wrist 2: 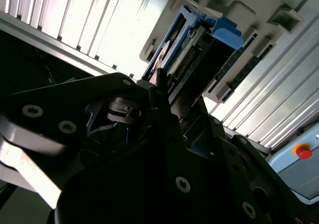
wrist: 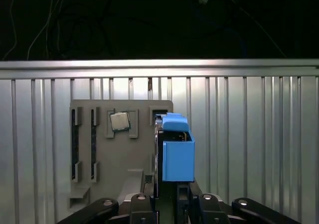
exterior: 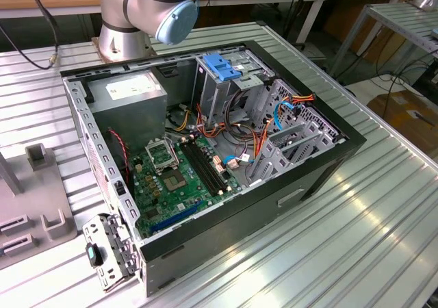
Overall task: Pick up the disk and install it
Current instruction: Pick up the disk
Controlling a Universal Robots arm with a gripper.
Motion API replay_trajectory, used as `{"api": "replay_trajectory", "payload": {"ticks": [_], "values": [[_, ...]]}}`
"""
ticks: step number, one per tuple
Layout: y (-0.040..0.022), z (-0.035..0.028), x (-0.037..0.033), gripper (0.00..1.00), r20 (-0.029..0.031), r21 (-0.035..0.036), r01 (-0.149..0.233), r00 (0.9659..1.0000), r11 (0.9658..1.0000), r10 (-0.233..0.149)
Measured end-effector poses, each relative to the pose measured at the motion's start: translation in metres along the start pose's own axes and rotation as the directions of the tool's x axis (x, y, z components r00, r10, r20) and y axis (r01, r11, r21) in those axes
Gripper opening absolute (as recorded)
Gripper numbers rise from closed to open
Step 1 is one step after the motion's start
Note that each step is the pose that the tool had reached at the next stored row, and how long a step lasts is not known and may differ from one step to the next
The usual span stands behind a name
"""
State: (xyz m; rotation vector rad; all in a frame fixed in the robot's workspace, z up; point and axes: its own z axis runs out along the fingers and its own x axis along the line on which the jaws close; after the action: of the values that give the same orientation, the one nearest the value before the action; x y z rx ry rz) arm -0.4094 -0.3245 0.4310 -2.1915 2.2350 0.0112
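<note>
In both wrist views the disk stands on edge, with a blue plastic frame around it. It is held in my gripper at the grey holder block on the ribbed table. My gripper is right at the disk's near end, its black body straddling the disk's edge. The frames leave unclear whether the disk rests in the holder or is lifted off it.
The open computer case lies on the ribbed metal table, with a motherboard, a grey power supply box and a drive cage with a blue latch. The arm's base stands behind it. The holder carries a processor chip. A red button sits nearby.
</note>
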Motion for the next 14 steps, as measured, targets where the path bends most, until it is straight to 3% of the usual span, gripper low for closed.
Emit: {"api": "replay_trajectory", "payload": {"ticks": [14], "values": [[0.0000, -0.0049, -0.0001, 0.35, -0.0002, -0.0004, 0.000, 1.0000, 1.0000, 0.000]]}}
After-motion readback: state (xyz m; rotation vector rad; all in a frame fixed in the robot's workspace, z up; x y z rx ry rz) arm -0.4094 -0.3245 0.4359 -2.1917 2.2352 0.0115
